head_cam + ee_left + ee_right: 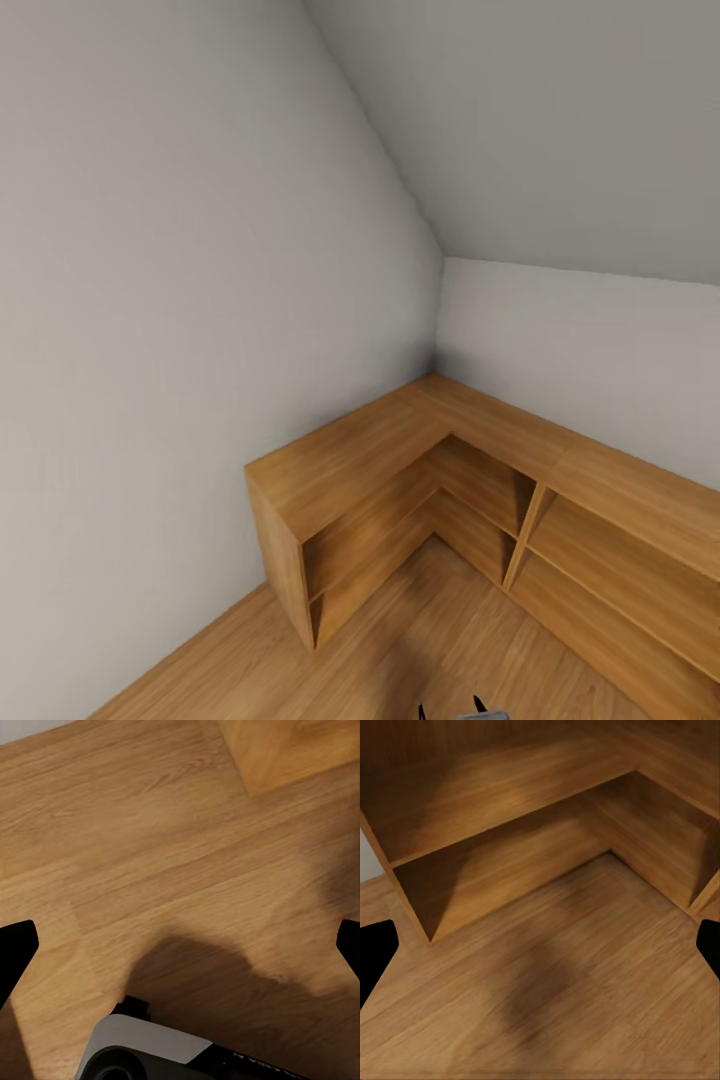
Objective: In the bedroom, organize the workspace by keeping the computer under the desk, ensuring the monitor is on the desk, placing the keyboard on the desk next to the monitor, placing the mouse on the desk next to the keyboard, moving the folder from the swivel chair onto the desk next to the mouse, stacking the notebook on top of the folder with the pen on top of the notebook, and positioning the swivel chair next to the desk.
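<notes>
The head view faces a room corner; none of the desk items, the chair or the computer appear here. My left gripper (180, 945) is open, its two black fingertips (15, 952) spread wide over bare wooden floor, with the robot's grey-and-black base (150, 1054) below it. My right gripper (540, 949) is also open and empty, its fingertips (375, 952) at the frame's edges, pointing at the floor in front of a low wooden shelf unit (510, 855).
An L-shaped low wooden shelf unit (400, 470) with open compartments fills the corner under a sloped grey ceiling. Grey walls (180, 300) close in on the left and back. Wooden floor (420, 640) lies in front of the shelves.
</notes>
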